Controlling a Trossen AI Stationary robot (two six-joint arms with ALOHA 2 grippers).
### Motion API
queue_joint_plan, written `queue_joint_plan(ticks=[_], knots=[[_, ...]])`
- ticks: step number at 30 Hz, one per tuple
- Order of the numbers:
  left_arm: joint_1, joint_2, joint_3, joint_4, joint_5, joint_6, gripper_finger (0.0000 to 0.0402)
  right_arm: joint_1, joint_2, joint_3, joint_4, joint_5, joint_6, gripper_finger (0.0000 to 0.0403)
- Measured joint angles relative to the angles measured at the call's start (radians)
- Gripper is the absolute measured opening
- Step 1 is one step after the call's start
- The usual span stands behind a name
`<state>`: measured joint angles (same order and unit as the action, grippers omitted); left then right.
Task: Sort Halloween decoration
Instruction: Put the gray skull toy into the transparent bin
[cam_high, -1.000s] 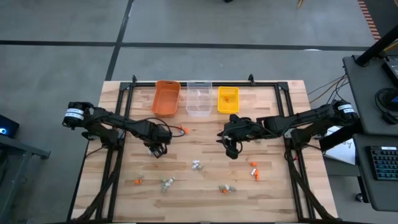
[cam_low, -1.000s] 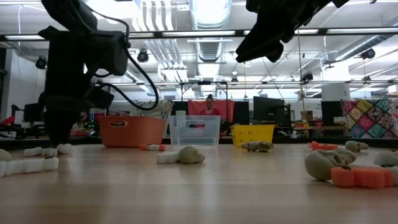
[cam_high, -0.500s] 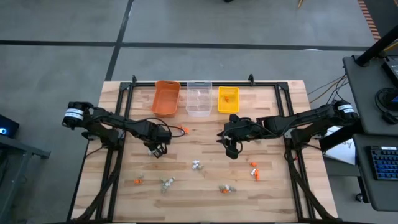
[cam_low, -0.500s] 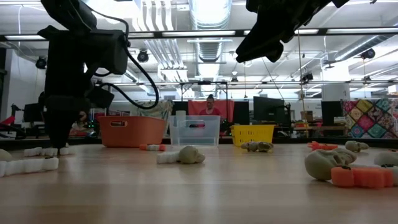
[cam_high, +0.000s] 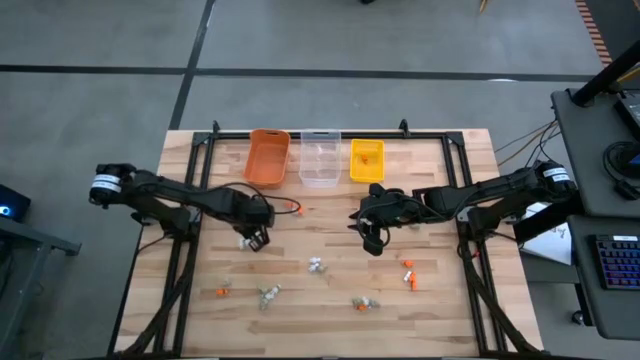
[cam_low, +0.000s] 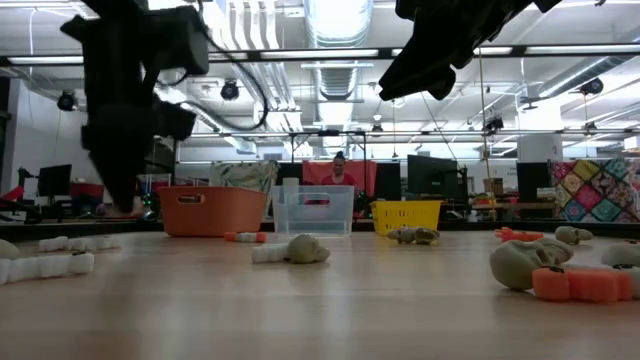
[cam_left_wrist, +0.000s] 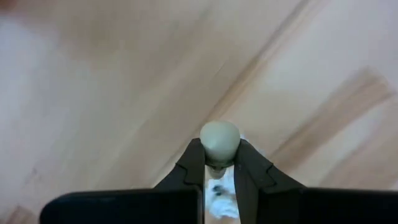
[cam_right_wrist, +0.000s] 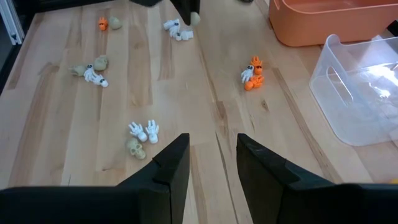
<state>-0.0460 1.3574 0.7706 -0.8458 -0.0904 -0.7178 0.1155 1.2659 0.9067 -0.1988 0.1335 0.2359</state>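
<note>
My left claw (cam_left_wrist: 219, 163) clamps a small grey-tan skull trinket (cam_left_wrist: 219, 138), lifted off the wooden counter (cam_high: 440, 300) for binning; my right claw (cam_right_wrist: 213, 163) waits, fingers apart.

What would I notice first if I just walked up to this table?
Three bins at the table's far edge: orange bin, clear bin, yellow bin. The left tool pinches a tiny grey-tan skull above the wood. Orange and white trinkets lie scattered nearer the front.

Trinket (cam_left_wrist: 219, 138) lower half hidden between fingers (cam_left_wrist: 189, 171)
</note>
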Motion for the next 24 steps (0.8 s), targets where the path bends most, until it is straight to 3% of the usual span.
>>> queue_joint_plan(ticks=[6,13,24], knots=[[0.007,-0.029,0.124,0.024,-0.055,0.132,0.0012,0.0,0.0,0.0,-0.007,-0.001,-0.002,0.0121],[0.073,0.004,0.3,0.134,-0.078,0.403,0.0012,0.003,-0.019,0.0,-0.081,-0.003,-0.001,0.0121],[0.264,0.186,0.578,0.194,-0.069,0.733,0.0012,0.042,-0.073,0.0,-0.138,-0.002,-0.002,0.0121]])
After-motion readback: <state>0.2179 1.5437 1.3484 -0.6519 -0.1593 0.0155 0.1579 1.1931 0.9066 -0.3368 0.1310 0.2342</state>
